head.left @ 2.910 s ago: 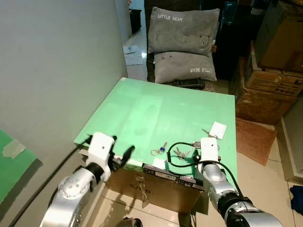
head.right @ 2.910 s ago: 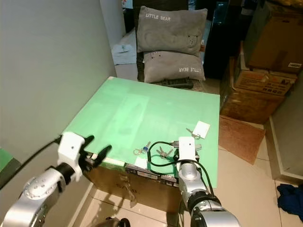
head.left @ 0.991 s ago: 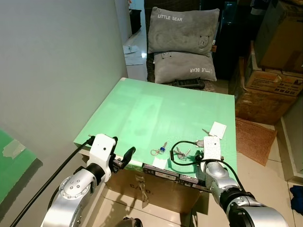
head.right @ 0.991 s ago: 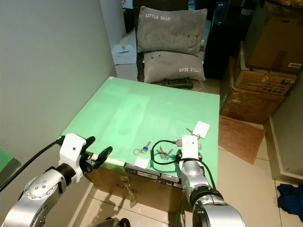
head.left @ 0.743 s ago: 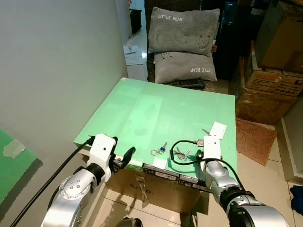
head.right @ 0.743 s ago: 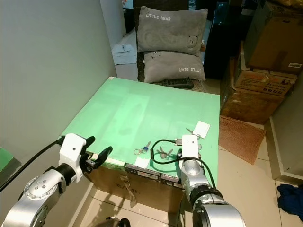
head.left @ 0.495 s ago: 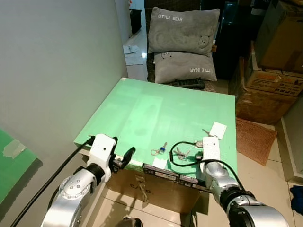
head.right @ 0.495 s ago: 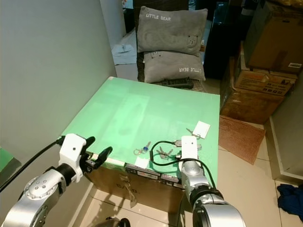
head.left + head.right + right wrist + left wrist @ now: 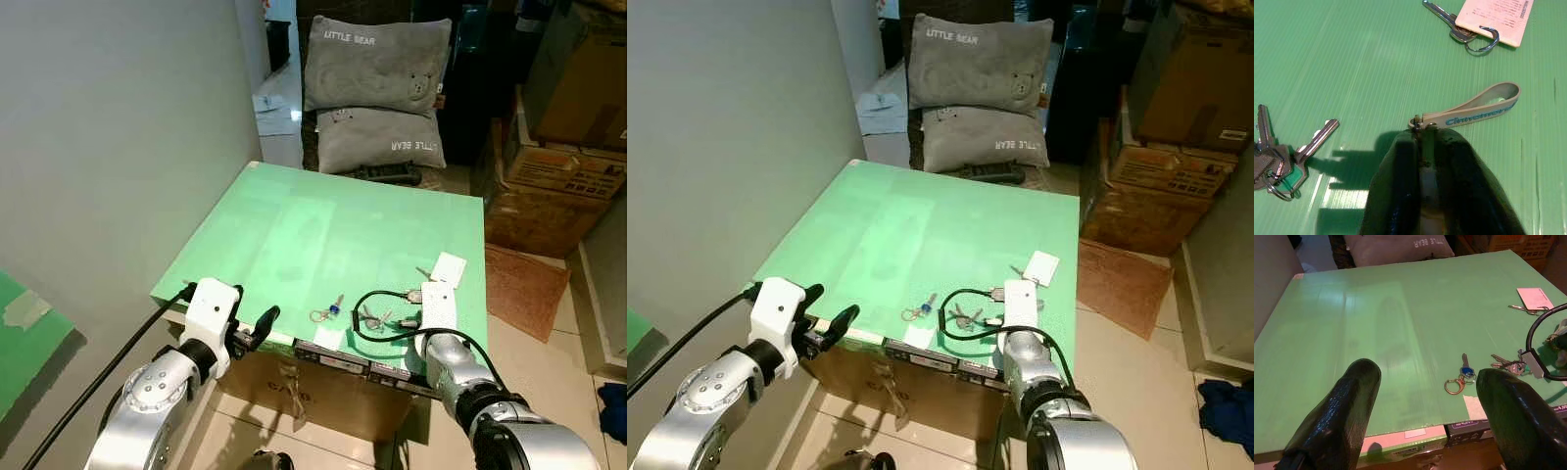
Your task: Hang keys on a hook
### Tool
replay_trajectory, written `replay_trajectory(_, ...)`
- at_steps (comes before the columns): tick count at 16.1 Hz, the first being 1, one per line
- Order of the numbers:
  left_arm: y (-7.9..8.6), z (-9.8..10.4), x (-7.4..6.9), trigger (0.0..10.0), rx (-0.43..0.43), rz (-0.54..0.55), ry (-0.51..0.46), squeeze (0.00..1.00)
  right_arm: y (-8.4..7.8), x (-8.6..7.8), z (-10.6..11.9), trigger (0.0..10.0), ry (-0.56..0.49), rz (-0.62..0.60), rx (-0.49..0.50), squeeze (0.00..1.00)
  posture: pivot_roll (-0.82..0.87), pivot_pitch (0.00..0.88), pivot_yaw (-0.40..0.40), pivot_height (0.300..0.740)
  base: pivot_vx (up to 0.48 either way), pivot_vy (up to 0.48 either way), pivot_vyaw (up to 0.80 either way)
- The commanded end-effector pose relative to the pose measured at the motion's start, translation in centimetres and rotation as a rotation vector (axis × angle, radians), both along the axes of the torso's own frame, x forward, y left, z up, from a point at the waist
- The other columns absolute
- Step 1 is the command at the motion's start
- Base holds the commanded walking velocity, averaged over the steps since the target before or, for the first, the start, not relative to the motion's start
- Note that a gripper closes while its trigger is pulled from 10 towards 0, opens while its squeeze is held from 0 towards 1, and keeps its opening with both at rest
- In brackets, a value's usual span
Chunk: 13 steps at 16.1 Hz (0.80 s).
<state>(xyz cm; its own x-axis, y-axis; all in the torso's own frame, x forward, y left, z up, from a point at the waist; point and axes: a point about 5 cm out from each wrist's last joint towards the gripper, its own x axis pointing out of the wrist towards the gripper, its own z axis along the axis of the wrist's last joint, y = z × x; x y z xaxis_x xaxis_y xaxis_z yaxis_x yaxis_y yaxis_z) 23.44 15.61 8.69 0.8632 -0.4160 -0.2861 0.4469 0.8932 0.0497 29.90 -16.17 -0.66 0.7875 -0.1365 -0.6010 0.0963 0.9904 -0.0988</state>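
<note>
Where grey pillows (image 9: pixel 377 64) lean, a green table (image 9: pixel 294 235) meets cardboard boxes (image 9: pixel 558 186).

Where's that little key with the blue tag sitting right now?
The blue-tagged key lies flat near the front edge of the green table, left of the silver key bunch and between the two grippers, touched by neither.

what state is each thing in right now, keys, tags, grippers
right gripper: shut on strap keyring, low over the green board
strap keyring: held above the board, ring end pinched
left gripper: open, at the board's near edge, holding nothing
blue-tagged key: lying flat, untouched
key bunch: lying flat, loose
card-tagged key: lying flat, card beside it
green board: flat on cardboard boxes
</note>
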Motion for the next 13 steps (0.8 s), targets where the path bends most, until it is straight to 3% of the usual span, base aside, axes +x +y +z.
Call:
replay_trajectory(1, 0.2, -0.2, -0.2, 10.0, 0.006, 0.005, 0.015, 0.00, 0.4, -0.3, -0.4, 0.0, 0.039, -0.003, 0.046, 0.00, 0.14, 0.078, 0.083, 0.740, 0.000, 0.000, 0.00)
replay_trajectory(5, 0.2, -0.2, -0.2, 10.0, 0.009, 0.002, 0.019, 0.00, 0.5, -0.2, -0.3, 0.0, 0.026, 0.023, 0.039, 0.00, 0.13, 0.087, 0.086, 0.740, 0.000, 0.000, 0.00)
replay_trajectory(8, 0.1, -0.3, 0.0, 10.0, 0.009, 0.003, 0.019, 0.00, 0.5, 0.9, 1.0, 0.0, -0.084, 0.118, -0.111, 0.00, 0.12, 0.084, 0.085, 0.740, 0.000, 0.000, 0.00)
replay_trajectory(13, -0.2, -0.4, 0.4, 10.0, 0.002, 0.000, 0.015, 0.00, 1.7, 1.9, 3.0, 0.0, -0.277, 0.212, -0.257, 0.00, 0.10, 0.079, 0.081, 0.740, 0.000, 0.000, 0.00)
